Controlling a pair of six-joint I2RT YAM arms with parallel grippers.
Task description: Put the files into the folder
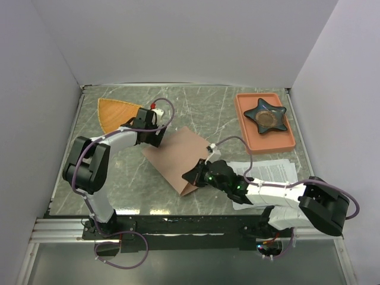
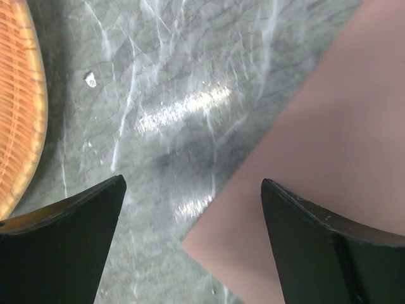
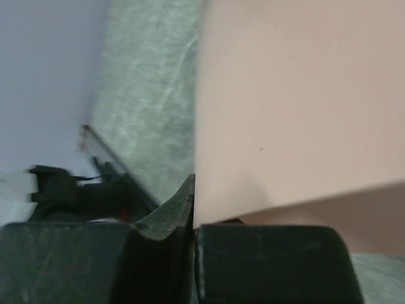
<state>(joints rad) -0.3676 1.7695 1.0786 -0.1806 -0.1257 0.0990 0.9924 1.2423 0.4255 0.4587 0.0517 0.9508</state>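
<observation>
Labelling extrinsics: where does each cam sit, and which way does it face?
Top external: above and behind the bases, looking down on the table; both arms show.
Left wrist: on the left arm, facing down past the open left gripper at a corner of the folder and the orange plate.
Right wrist: low, looking along the right gripper, shut on the folder edge.
Shared: all three show the folder.

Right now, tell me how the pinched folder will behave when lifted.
Probably floppy: the folder is thin card, its edge curving up in the right pincer. Likely light, lying so flat. Held by one corner, it may sag or swing.
</observation>
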